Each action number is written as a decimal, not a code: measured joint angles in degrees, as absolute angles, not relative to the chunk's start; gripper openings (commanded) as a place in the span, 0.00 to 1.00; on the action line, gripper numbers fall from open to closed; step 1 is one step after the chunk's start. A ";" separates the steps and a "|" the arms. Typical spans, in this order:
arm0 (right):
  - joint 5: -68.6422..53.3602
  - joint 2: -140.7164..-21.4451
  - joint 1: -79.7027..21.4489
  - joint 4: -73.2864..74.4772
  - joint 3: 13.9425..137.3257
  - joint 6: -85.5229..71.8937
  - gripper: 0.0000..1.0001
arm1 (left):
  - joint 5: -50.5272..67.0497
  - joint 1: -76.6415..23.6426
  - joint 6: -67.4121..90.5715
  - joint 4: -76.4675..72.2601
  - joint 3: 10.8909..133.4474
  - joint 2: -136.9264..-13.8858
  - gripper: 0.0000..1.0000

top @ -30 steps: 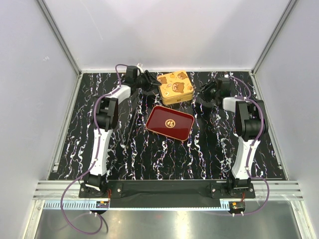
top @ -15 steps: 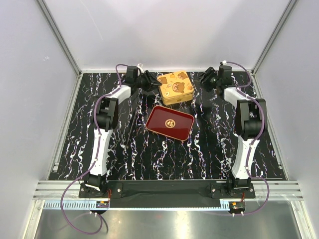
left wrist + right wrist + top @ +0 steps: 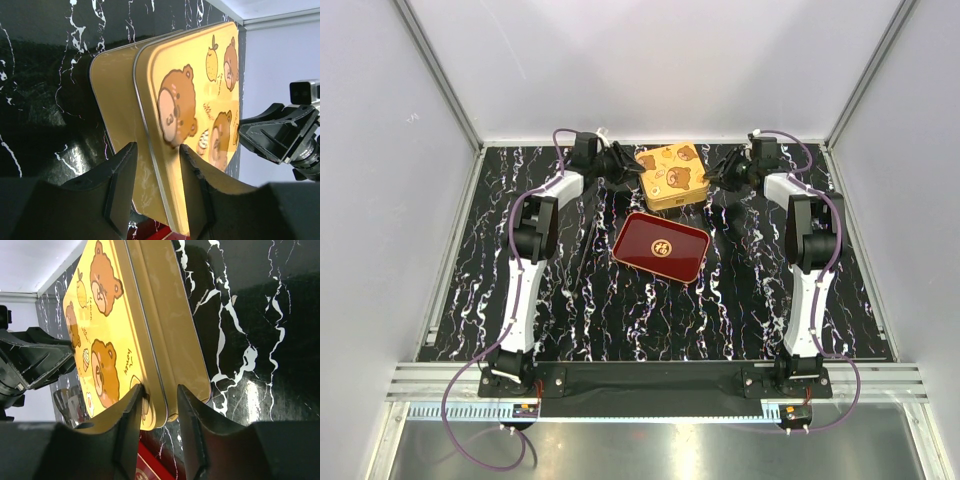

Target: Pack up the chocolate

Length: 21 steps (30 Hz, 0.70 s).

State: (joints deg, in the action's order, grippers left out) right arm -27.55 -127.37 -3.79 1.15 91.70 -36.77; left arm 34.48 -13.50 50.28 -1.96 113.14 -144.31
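The chocolate is hidden; no piece shows in any view. The gold tin (image 3: 672, 176), its bear-printed lid on, sits at the back middle of the table. My left gripper (image 3: 625, 168) is at its left edge. In the left wrist view the tin's edge is between the fingers of that gripper (image 3: 157, 165). My right gripper (image 3: 718, 172) is at the tin's right edge. In the right wrist view its fingers (image 3: 160, 405) straddle the tin's (image 3: 130, 315) corner. One finger touches the lid and a gap shows beside the other.
A glossy red tray (image 3: 660, 246) with a gold emblem lies just in front of the tin. The back wall stands close behind the tin and both grippers. Black marble-patterned table surface (image 3: 620, 310) stretches toward the arm bases.
The right arm has swung left and back from open table to the tin's right edge, and its fingers now straddle that edge. The left arm and the tin have not moved.
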 measured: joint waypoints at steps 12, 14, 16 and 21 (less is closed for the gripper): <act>-27.97 -127.15 -3.81 0.12 89.67 -35.79 0.38 | 34.52 -14.00 49.52 -1.26 113.30 -144.31 0.44; -27.99 -127.28 -3.81 0.82 90.17 -35.79 0.39 | 34.50 -14.00 49.45 -0.73 113.89 -144.51 0.45; -28.16 -127.59 -3.84 1.26 90.72 -35.97 0.38 | 34.48 -14.00 49.32 0.16 114.72 -144.88 0.45; -28.03 -127.72 -4.36 0.86 90.72 -37.17 0.36 | 34.28 -13.78 49.06 1.63 117.67 -146.41 0.45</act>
